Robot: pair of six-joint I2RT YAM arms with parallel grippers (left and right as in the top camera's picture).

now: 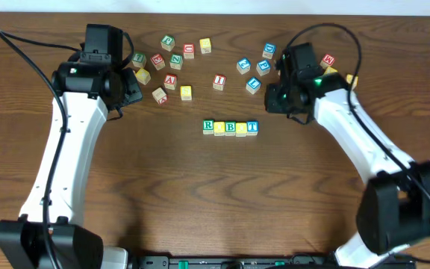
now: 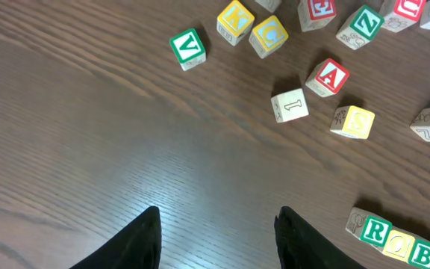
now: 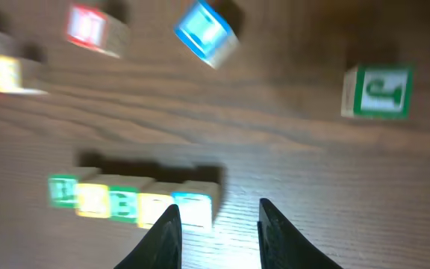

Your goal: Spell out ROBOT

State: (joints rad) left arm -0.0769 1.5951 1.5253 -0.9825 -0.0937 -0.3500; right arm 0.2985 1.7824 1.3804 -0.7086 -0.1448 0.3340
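right gripper [image 3: 219, 205]: jaws standing apart, gripping nothing | T cube [image 3: 197, 203] sitting just at its nine o'clock, closing the ROBOT row [image 1: 231, 127] | rising straight up is looking safest, sparing T | left gripper [image 2: 219, 217]: gaping empty

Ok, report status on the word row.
Left gripper open, empty. Right gripper open, empty. Block row reads ROBOT, complete. Loose blocks sit apart, nothing blocking.

Likely a lab; wooden table [image 1: 200, 196], robot arms [image 1: 67, 142].
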